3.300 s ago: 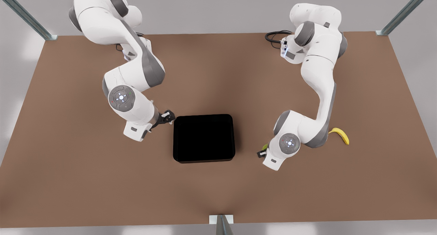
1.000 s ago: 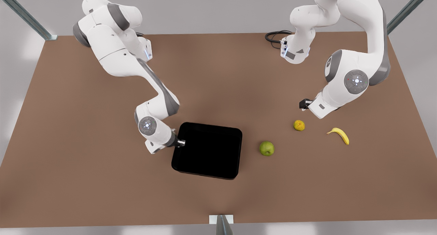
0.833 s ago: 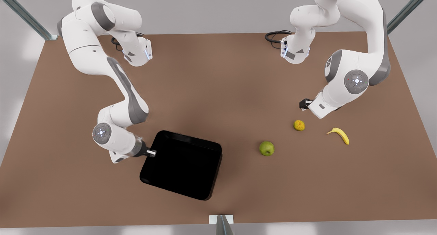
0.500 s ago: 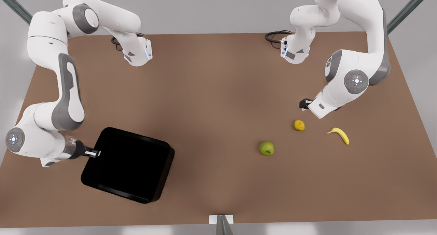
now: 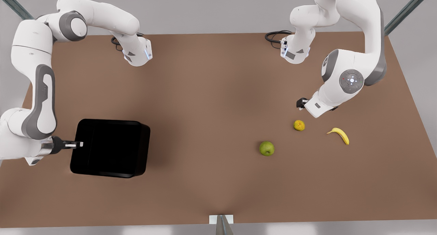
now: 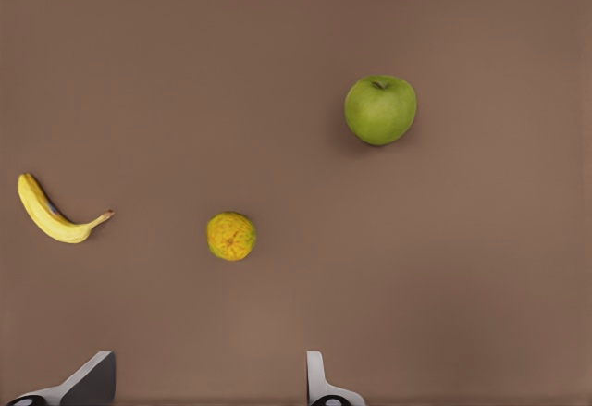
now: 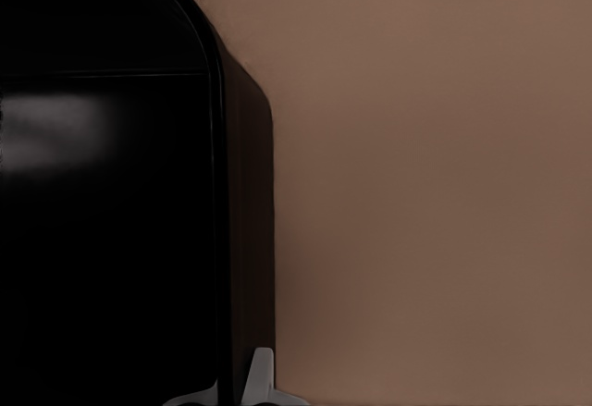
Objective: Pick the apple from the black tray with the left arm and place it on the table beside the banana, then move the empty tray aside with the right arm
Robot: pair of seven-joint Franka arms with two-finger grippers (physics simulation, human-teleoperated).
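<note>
Setting the tray (image 5: 111,148) down flat calls for the right gripper (image 5: 78,144), clamped on its rim near the front view's left tabletop (image 5: 211,91) edge, to lower before letting go. Nothing crowds it. The left gripper (image 6: 203,380), fingers apart, waits above the orange (image 5: 299,125), between apple (image 5: 267,148) and banana (image 5: 339,135).

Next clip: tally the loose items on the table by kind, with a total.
Apple: 1
Bumpy yellow-orange fruit: 1
Banana: 1
Black tray, its rim clamped by the right hand: 0, held above the table
Total: 3, on the table. The left hand hangs open above the fruit.
</note>
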